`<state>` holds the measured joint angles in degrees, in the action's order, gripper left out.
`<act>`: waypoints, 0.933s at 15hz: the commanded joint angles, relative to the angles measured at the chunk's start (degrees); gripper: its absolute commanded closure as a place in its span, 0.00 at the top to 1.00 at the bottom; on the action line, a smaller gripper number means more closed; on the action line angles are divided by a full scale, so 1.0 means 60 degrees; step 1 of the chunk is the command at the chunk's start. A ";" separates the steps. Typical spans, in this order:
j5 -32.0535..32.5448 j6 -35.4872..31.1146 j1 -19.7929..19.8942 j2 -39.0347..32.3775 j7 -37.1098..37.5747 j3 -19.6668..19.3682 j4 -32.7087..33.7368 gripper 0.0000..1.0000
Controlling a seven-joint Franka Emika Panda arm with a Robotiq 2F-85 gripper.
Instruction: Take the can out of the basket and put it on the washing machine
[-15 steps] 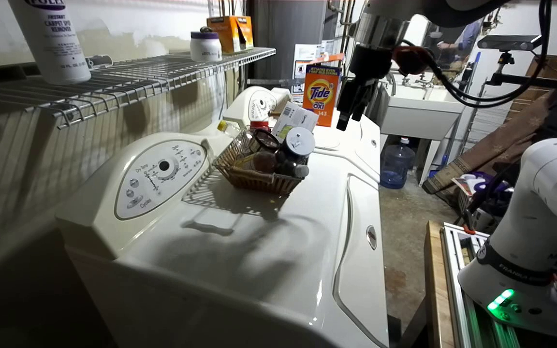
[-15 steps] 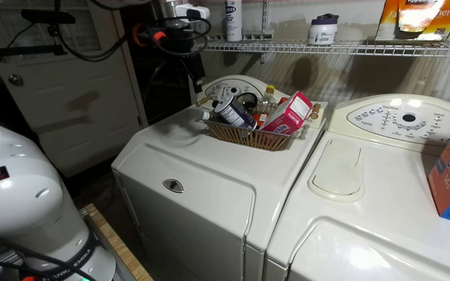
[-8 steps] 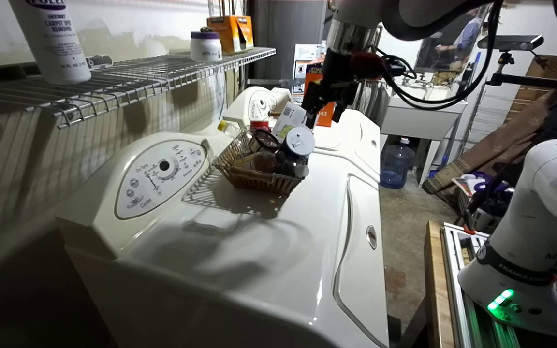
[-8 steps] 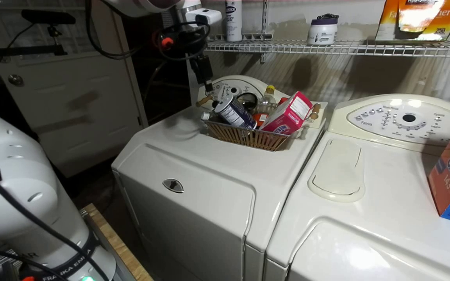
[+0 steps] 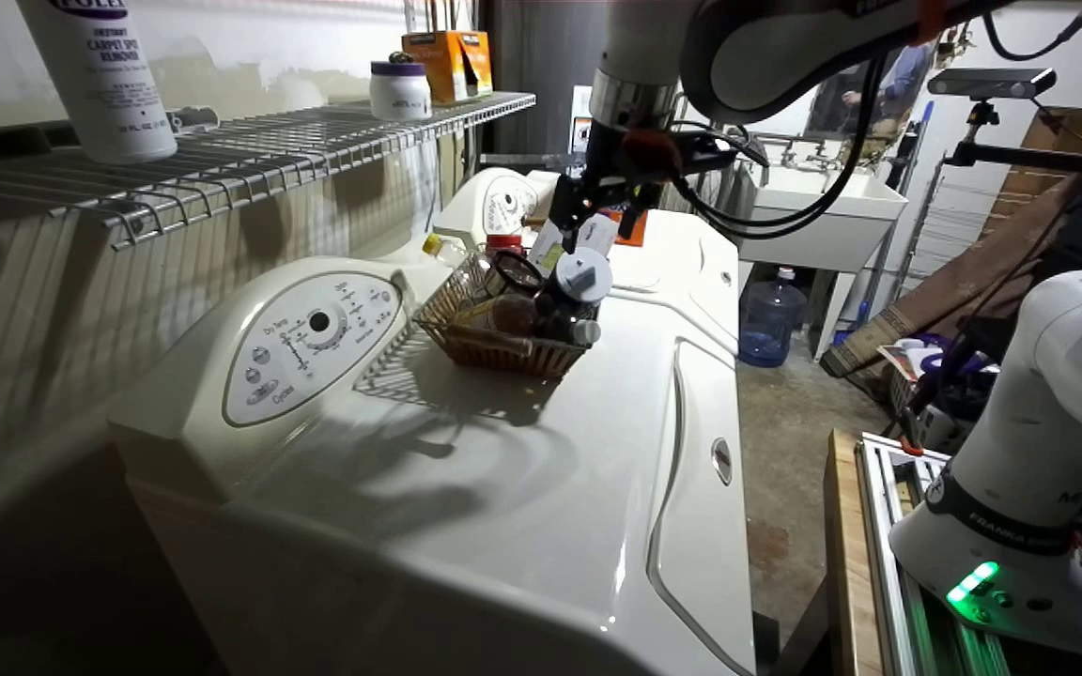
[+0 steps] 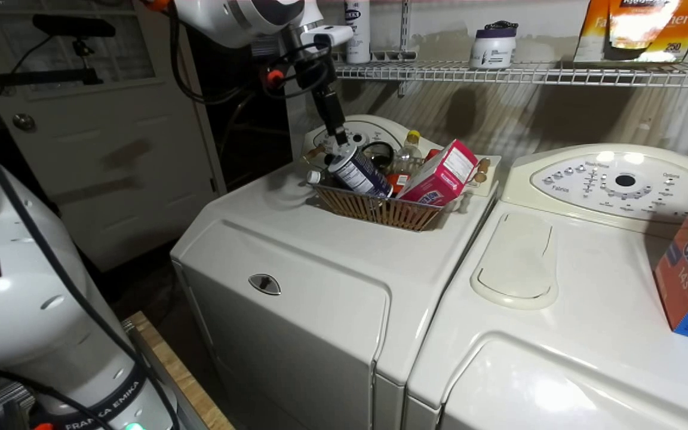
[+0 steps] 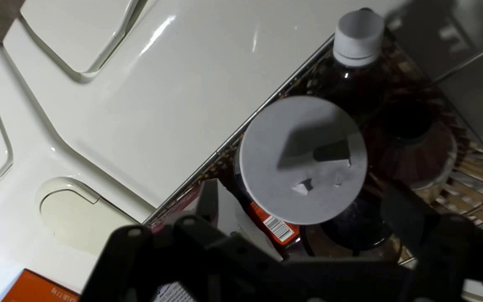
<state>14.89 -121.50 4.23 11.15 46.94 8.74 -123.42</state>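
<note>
The navy can (image 6: 361, 173) sat in the woven basket (image 6: 380, 209), in the left half as seen in an exterior view. It was slanted: the long axis ran from lower right to upper left, w/ the pale lid (image 7: 300, 126) pointing up & left and the base sunk out of sight among other goods. In the wrist view that lid faced the camera almost square-on, so the axis lay approx. along the line of sight; a small torn flap & a dark shadow showed on it.

The gripper (image 7: 302, 199) hung just over the lid, fingers (image 7: 409, 218) spread wide, one to the left & one to the right of the lid's near part in the wrist view. Contact w/ the can couldn't be told.

Packed in alongside: a white-capped dark bottle (image 7: 348, 86) just left of the can, a pink box (image 6: 439, 176) leaning at the right end, & a clear yellow-capped bottle (image 6: 408, 156) btwn them on the far side.

The basket stood on a white laundry machine (image 6: 332, 239), beside its control panel (image 5: 316, 366) w/ a round dark dial (image 5: 318, 321). A wire shelf (image 6: 547, 74) on the far wall held a purple-lidded jar (image 6: 493, 51).
</note>
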 commanded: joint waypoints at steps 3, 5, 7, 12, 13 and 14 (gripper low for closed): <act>0.0949 0.0036 -0.0250 -0.1006 0.0835 -0.0065 0.0899 1.00; 0.1122 0.0014 -0.0333 -0.1234 0.1002 -0.0118 0.1044 1.00; 0.1225 -0.0006 -0.0413 -0.1442 0.1123 -0.0173 0.1183 1.00; 0.1617 0.0226 -0.0586 -0.1767 0.1460 -0.0338 0.1468 1.00; 0.1716 0.0350 -0.0619 -0.1803 0.1492 -0.0375 0.1517 1.00; 0.1817 0.0428 -0.0647 -0.1832 0.1530 -0.0406 0.1547 1.00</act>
<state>22.90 -121.23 1.92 2.00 53.58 7.51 -116.63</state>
